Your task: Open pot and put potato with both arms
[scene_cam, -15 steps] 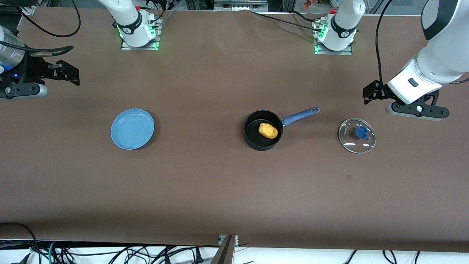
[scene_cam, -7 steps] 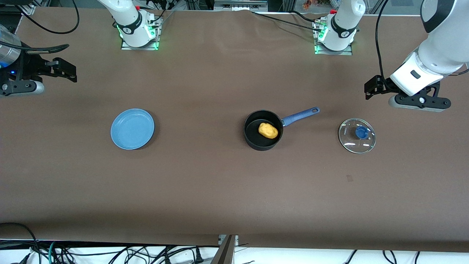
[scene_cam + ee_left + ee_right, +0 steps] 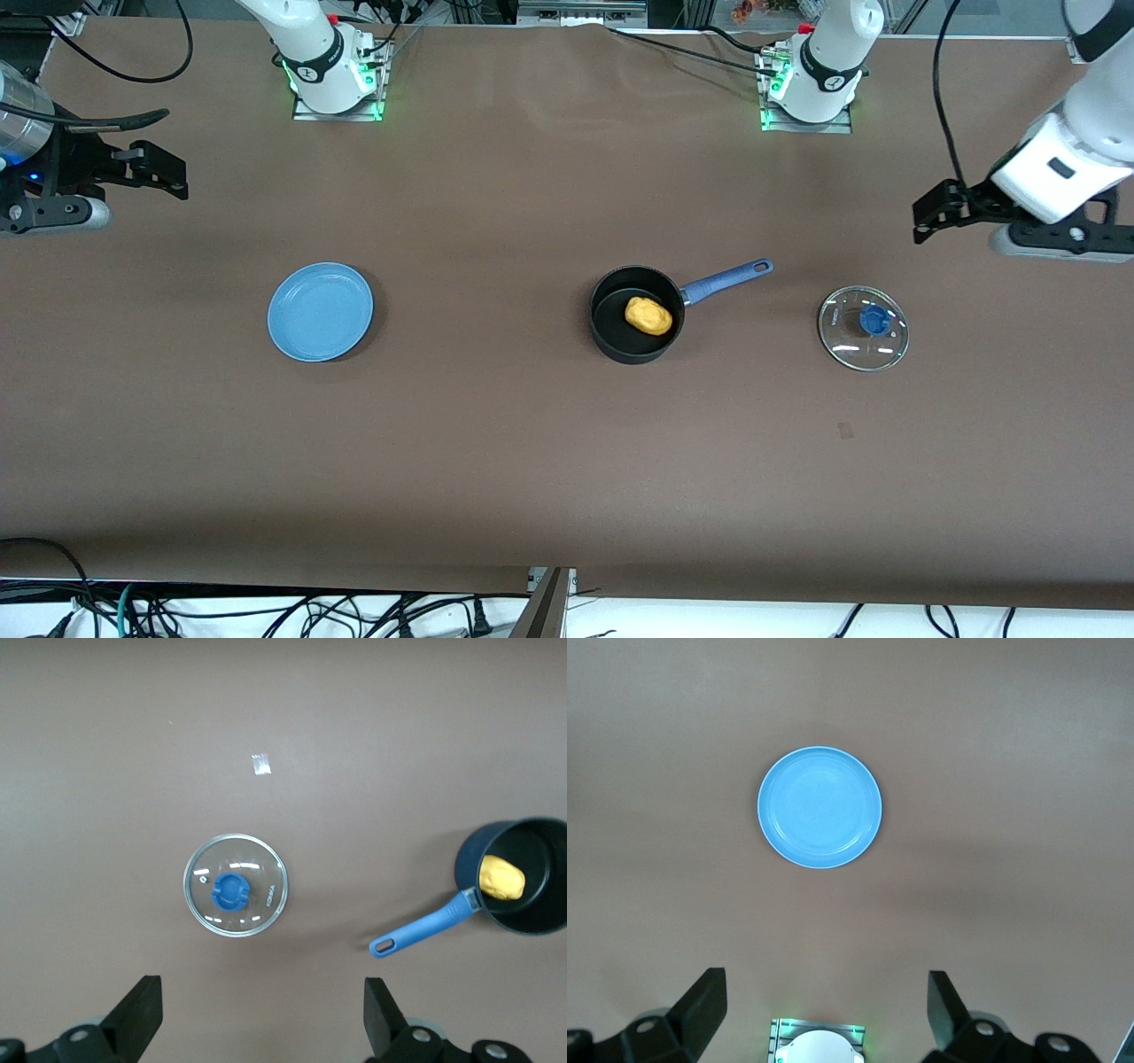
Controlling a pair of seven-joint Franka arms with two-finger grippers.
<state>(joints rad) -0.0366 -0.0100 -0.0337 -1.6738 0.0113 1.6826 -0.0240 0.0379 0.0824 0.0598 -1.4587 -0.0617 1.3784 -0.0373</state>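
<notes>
The black pot (image 3: 613, 326) stands open mid-table, its blue handle (image 3: 726, 278) pointing toward the left arm's end. The yellow-orange potato (image 3: 648, 315) lies inside it. The glass lid (image 3: 863, 327) with its blue knob lies flat on the table, apart from the pot, toward the left arm's end. My left gripper (image 3: 1059, 241) is open and empty, high over the table's left-arm end beside the lid. Its wrist view shows the lid (image 3: 236, 896), pot (image 3: 540, 908) and potato (image 3: 502, 877) below the open gripper (image 3: 261, 1019). My right gripper (image 3: 53, 211) is open and empty, high over the right arm's end.
A flat blue plate (image 3: 320, 311) lies empty toward the right arm's end; it also shows in the right wrist view (image 3: 819, 807). A small pale mark (image 3: 845, 431) lies on the brown table nearer the camera than the lid. Both arm bases stand along the top edge.
My left gripper has drawn away from the lid toward the left arm's end of the table. The right gripper has barely shifted. Pot, potato, lid and plate have not moved.
</notes>
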